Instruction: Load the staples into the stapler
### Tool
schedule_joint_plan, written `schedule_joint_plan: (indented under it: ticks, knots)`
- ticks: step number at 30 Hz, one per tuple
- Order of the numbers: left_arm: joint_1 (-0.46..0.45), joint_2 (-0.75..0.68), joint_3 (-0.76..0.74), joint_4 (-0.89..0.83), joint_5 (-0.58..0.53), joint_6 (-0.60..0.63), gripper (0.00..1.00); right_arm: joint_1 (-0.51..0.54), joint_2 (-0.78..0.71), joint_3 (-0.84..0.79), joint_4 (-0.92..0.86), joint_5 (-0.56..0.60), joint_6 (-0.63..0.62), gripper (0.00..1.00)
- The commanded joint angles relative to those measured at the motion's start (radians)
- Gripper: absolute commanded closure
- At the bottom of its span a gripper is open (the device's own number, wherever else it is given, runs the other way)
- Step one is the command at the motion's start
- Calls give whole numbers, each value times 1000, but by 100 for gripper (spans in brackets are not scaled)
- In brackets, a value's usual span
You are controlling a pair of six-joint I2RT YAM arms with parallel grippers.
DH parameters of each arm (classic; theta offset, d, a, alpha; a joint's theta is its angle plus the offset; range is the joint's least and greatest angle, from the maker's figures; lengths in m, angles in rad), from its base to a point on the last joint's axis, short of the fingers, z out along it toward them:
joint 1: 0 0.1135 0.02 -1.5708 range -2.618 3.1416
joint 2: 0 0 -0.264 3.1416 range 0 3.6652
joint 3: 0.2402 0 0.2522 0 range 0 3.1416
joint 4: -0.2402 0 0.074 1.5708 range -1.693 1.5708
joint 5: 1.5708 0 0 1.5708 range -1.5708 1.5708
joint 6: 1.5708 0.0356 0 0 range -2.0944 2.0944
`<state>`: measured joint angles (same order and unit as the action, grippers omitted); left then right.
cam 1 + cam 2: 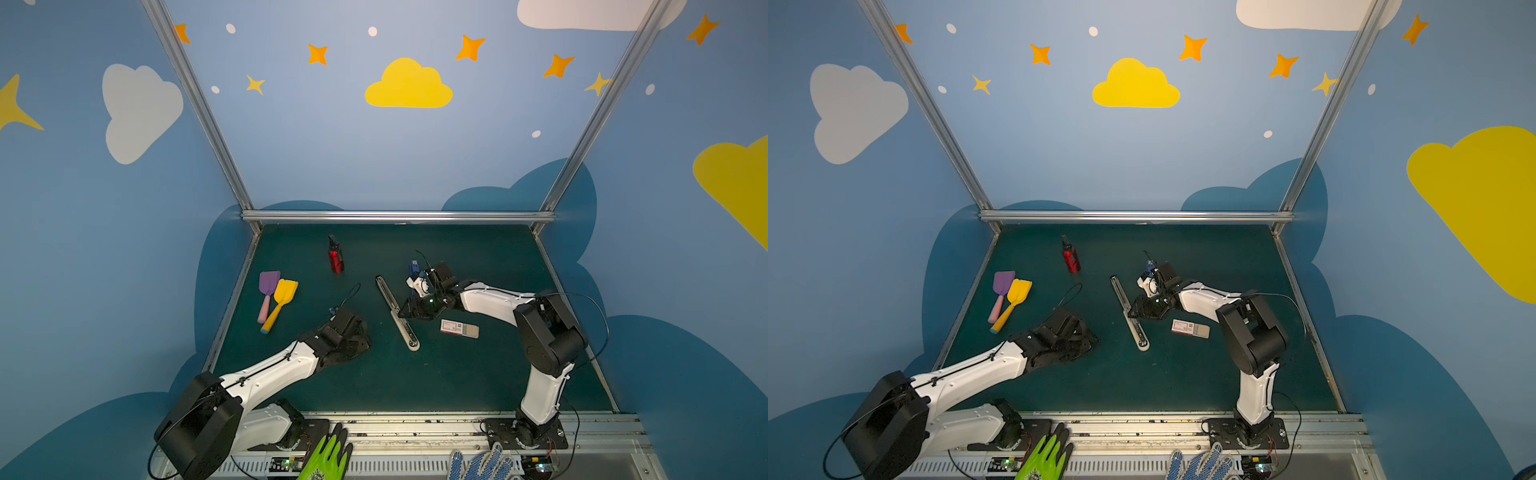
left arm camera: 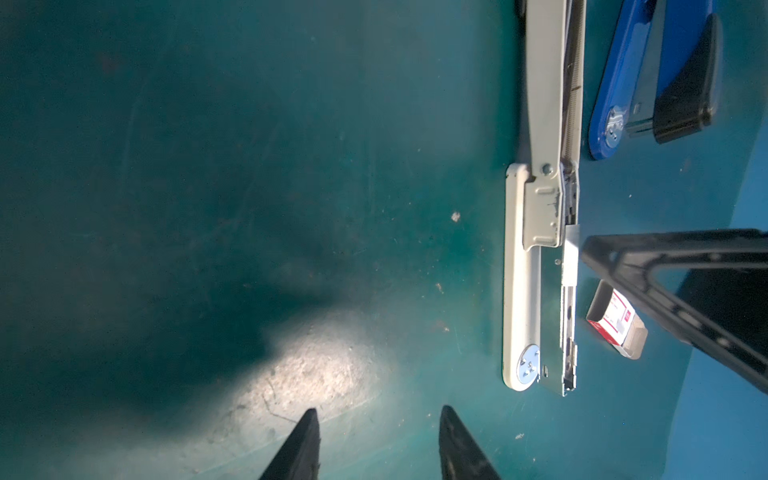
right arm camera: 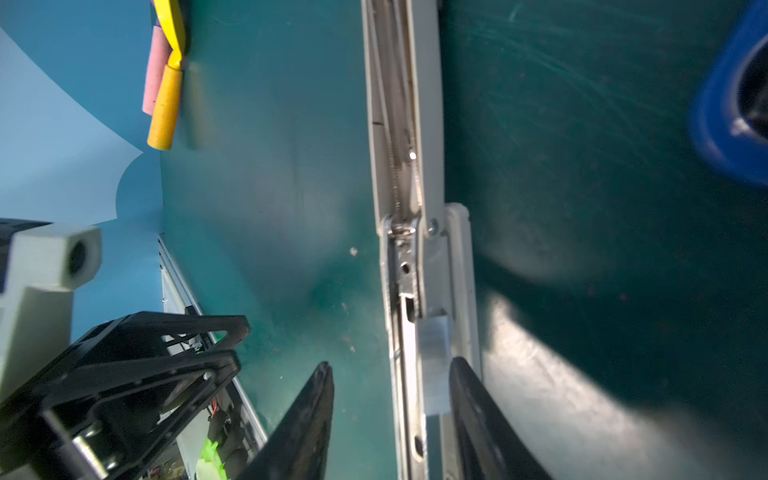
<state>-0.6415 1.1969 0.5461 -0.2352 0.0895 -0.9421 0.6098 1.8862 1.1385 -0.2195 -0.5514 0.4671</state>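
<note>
Two jaws are held apart on the right end effector [image 3: 390, 363], over the opened stapler [image 1: 390, 301] mid-frame; a staple strip [image 3: 432, 353] is laid on its magazine. Seating, then closing, seem called for.

Two arms low over the surface [image 1: 457, 382], both hands parted.
The left arm [image 1: 270, 365] stretches in from the near left corner, and the left hand [image 2: 376, 415] is empty with its fingers apart. The right arm [image 1: 540, 332] stands at the near right edge with its elbow bent, and the right hand [image 3: 390, 365] is spread near the middle.
</note>
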Motion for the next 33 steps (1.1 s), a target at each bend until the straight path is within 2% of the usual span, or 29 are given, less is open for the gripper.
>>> schedule_joint_plan:
  ticks: [1, 4, 9, 14, 22, 29, 33]
  knots:
    - [3, 0, 21, -10, -3, 13, 53, -4, 13, -15, 31, -13, 3, 53]
    - [3, -3, 13, -4, -4, 6, 53, -6, 20, -14, 31, -10, 1, 54]
    - [3, -5, 6, -3, -4, 3, 53, -5, 33, -15, 39, -27, -1, 64]
    - [3, -10, 0, 0, -7, -3, 53, -5, 47, -11, 45, -42, 2, 63]
    - [3, -17, -8, 2, -8, -10, 53, -8, 53, -8, 51, -32, 10, 73]
    - [3, -20, -21, 18, -3, -20, 53, -15, 48, -2, 42, -22, 7, 74]
    - [3, -20, -21, 19, -2, -21, 53, -17, 66, 13, 28, -25, 4, 69]
